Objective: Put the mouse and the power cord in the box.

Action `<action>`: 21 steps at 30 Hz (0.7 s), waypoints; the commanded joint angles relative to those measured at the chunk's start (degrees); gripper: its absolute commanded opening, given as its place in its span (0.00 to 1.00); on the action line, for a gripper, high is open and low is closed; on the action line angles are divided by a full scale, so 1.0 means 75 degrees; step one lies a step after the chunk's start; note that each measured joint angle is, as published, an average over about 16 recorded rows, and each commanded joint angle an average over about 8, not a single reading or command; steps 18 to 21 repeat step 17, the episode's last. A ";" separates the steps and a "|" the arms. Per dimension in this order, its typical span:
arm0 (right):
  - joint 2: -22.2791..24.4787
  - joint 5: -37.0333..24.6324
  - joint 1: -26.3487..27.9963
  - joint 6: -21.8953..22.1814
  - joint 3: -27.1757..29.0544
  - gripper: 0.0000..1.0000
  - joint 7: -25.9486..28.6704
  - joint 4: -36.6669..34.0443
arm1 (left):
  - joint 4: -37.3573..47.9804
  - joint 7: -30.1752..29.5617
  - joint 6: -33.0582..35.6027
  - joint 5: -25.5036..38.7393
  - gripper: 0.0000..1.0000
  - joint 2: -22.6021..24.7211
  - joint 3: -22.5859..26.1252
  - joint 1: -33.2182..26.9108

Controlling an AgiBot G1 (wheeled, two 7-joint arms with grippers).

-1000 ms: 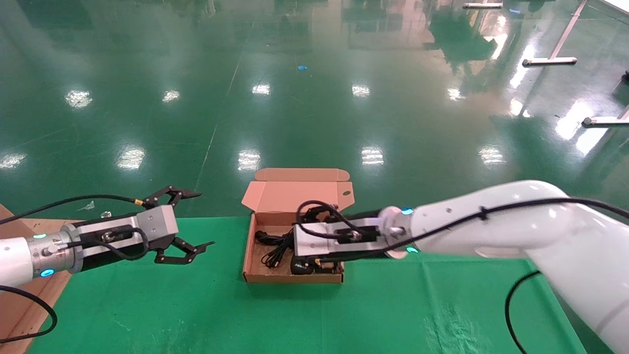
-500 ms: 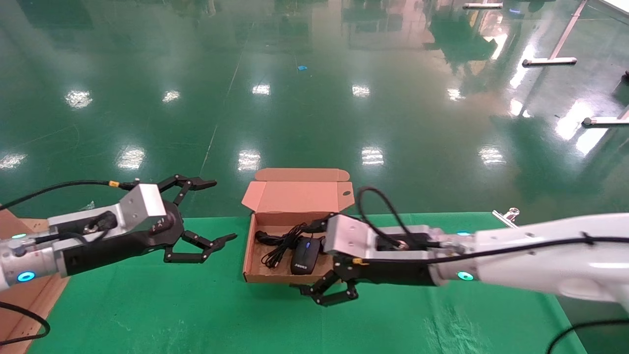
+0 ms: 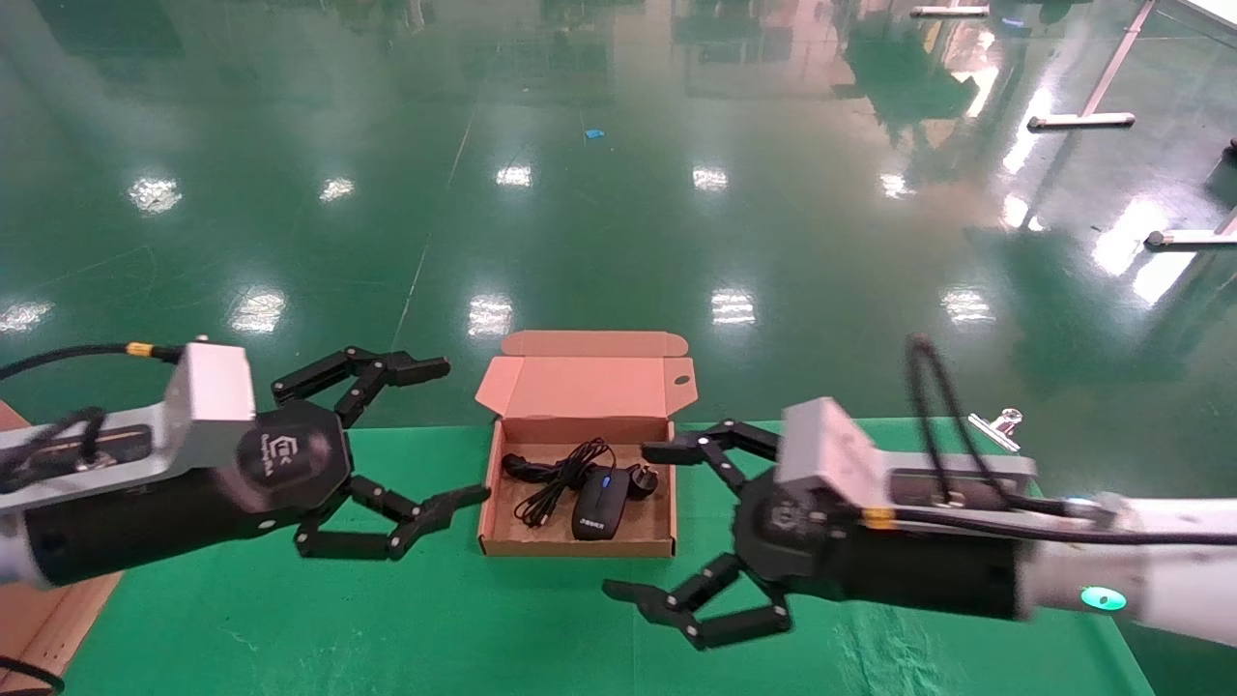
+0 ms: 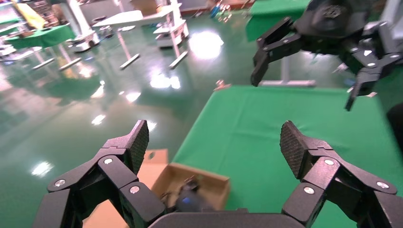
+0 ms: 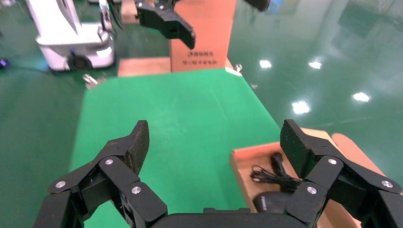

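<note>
The brown box point(image 3: 570, 547) stands open on the green cloth, its lid point(image 3: 585, 387) tilted back. Inside lie the black mouse point(image 3: 601, 505) with its blue spot and, beside it, the coiled power cord point(image 3: 546, 476) with its plug point(image 3: 643, 478). My right gripper point(image 3: 633, 519) hovers open just right of the box, holding nothing. My left gripper point(image 3: 459, 431) hangs open to the left of the box, also holding nothing. The left wrist view has its gripper point(image 4: 214, 137) open above the box point(image 4: 211, 183) and mouse point(image 4: 187, 202). In the right wrist view, its gripper point(image 5: 214, 133) is open beside the box point(image 5: 240, 164), cord point(image 5: 275, 173) and mouse point(image 5: 271, 202).
A brown cardboard sheet point(image 3: 39, 590) lies at the table's left edge. A metal clip point(image 3: 1000, 425) sits at the far right edge of the cloth. A tall cardboard carton point(image 5: 202, 33) and a white robot base point(image 5: 71, 33) stand beyond the table's left side.
My right gripper has drawn back out of the box toward the right and near side, leaving the mouse inside. My left arm has risen, moved right toward the box and turned, still open.
</note>
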 commanded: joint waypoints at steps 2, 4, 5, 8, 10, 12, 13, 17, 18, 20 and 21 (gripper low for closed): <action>0.0292 0.0302 -0.0248 -0.0291 0.0368 1.00 0.0202 0.0247 | -0.0425 -0.0468 0.0197 -0.0149 1.00 -0.0139 -0.0181 0.0180; 0.0485 0.0502 -0.0413 -0.0485 0.0613 1.00 0.0337 0.0412 | -0.0706 -0.0779 0.0327 -0.0248 1.00 -0.0231 -0.0301 0.0300; 0.0583 0.0603 -0.0496 -0.0582 0.0736 1.00 0.0405 0.0495 | -0.0849 -0.0936 0.0393 -0.0298 1.00 -0.0278 -0.0361 0.0361; 0.0876 0.0907 -0.0746 -0.0875 0.1107 1.00 0.0608 0.0744 | -0.1276 -0.1407 0.0591 -0.0448 1.00 -0.0418 -0.0543 0.0542; 0.1070 0.1108 -0.0910 -0.1069 0.1351 1.00 0.0743 0.0908 | -0.1558 -0.1718 0.0721 -0.0547 1.00 -0.0510 -0.0663 0.0662; 0.1267 0.1312 -0.1078 -0.1266 0.1600 1.00 0.0880 0.1076 | -0.1845 -0.2034 0.0854 -0.0648 1.00 -0.0604 -0.0785 0.0784; 0.1362 0.1410 -0.1159 -0.1360 0.1719 1.00 0.0945 0.1156 | -0.1982 -0.2186 0.0918 -0.0697 1.00 -0.0649 -0.0844 0.0842; 0.1607 0.1664 -0.1367 -0.1605 0.2029 1.00 0.1116 0.1364 | -0.2339 -0.2579 0.1083 -0.0822 1.00 -0.0766 -0.0996 0.0994; 0.1607 0.1664 -0.1367 -0.1605 0.2029 1.00 0.1116 0.1364 | -0.2339 -0.2579 0.1083 -0.0822 1.00 -0.0766 -0.0996 0.0994; 0.1607 0.1664 -0.1367 -0.1605 0.2029 1.00 0.1116 0.1364 | -0.2339 -0.2579 0.1083 -0.0822 1.00 -0.0766 -0.0996 0.0994; 0.1607 0.1664 -0.1367 -0.1605 0.2029 1.00 0.1116 0.1364 | -0.2339 -0.2579 0.1083 -0.0822 1.00 -0.0766 -0.0996 0.0994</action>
